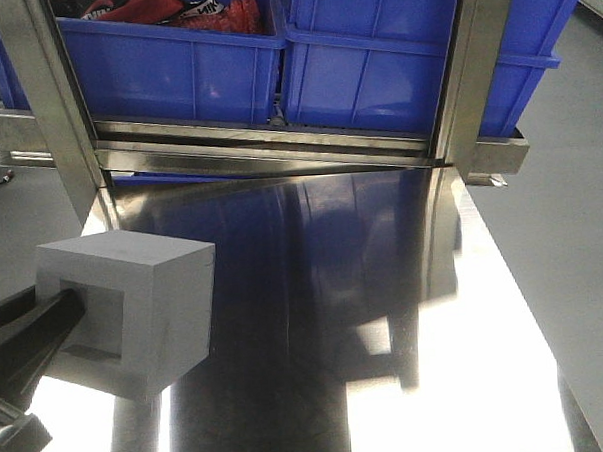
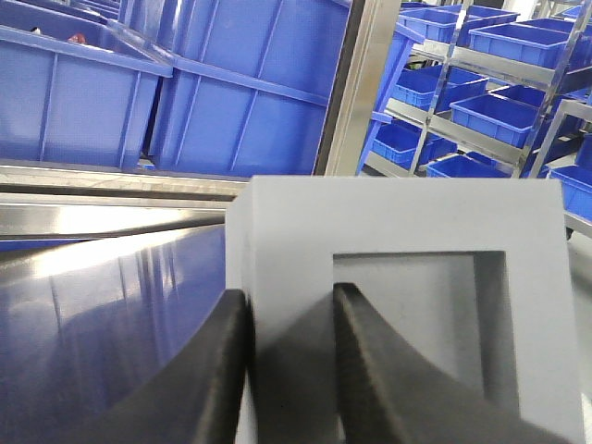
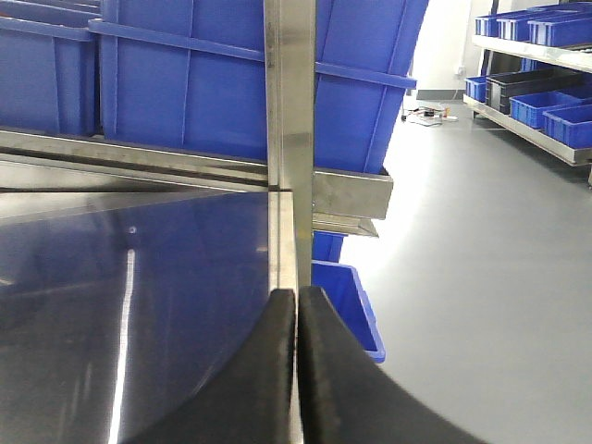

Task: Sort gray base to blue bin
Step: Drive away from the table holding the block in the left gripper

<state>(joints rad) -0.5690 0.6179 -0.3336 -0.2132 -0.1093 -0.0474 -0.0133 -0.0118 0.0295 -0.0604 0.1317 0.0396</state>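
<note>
Grasp made, delivery left. The left gripper (image 2: 291, 379) pinches one wall of the gray base (image 1: 144, 293) between its fingers, at the counter's (image 1: 335, 315) near left. The right gripper's (image 3: 297, 370) fingers are pressed together, empty. The blue bin (image 1: 375, 83) waits at the far edge.

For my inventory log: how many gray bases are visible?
1. The gray base is at the left of the table, clamped by the left tool on one wall. More could be hidden outside view.
</note>
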